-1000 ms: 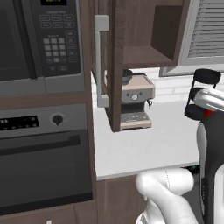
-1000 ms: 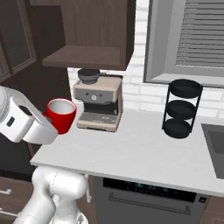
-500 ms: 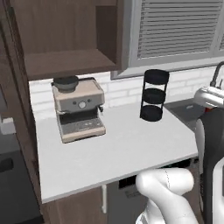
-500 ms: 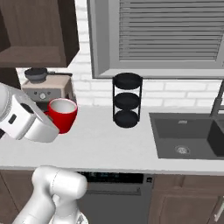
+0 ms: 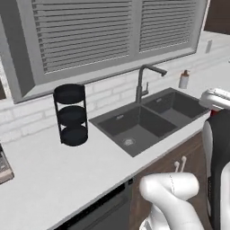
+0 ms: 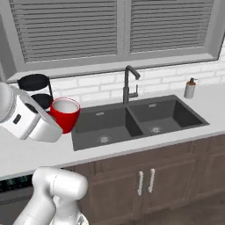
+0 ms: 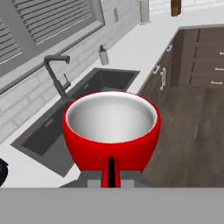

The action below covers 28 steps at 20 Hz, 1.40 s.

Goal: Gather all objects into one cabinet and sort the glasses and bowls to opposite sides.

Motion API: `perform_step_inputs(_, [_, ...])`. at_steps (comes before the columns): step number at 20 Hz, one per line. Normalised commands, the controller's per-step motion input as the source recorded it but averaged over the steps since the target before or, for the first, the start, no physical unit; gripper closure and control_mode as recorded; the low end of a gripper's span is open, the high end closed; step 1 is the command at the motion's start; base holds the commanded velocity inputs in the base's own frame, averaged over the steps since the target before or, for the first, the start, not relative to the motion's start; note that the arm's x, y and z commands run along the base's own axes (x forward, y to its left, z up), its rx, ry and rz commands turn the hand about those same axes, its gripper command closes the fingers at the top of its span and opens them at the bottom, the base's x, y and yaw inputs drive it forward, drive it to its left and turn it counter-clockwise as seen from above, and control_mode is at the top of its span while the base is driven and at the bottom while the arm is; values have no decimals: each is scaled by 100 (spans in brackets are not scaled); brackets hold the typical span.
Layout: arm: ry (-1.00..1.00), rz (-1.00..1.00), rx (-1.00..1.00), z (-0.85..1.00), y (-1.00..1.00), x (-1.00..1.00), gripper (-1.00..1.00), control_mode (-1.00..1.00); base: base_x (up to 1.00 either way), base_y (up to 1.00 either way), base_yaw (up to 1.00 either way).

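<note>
A small red cup [image 6: 65,113] with a pale inside is held upright in my gripper [image 6: 56,125], which is shut on it above the counter's front edge, left of the sink. In the hand view the red cup [image 7: 111,131] sits right in front of the camera, with my gripper [image 7: 111,171] clamped at its near wall. A sliver of the red cup [image 5: 214,112] peeks from under the hand at the right edge of the left base view. The wall cabinet, the wooden bowl and the other cups are out of view.
A dark double sink [image 6: 136,121] with a black faucet [image 6: 129,83] is set in the white counter [image 5: 54,175]. A black three-tier stand [image 5: 71,115] stands to its left, a soap bottle [image 6: 190,88] to its right. Shuttered windows [image 6: 118,26] run behind.
The whole scene has shifted: the base has turned to the right, from the open cabinet and coffee machine to the sink. The cup stays in the gripper.
</note>
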Motion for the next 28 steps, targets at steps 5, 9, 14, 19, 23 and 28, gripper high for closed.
perform_step_inputs(5, [0,0,0,0,0,0,100,100,0,-90,-65])
perform_step_inputs(9, [0,0,0,0,0,0,100,100,0,-82,-67])
perform_step_inputs(14, [0,0,0,0,0,0,100,100,6,-70,-68])
perform_step_inputs(19, [0,0,0,0,0,0,100,100,27,-59,-65])
perform_step_inputs(23, [0,0,0,0,0,0,100,100,86,0,-22])
perform_step_inputs(28, [0,0,0,0,0,0,100,100,75,-22,-1])
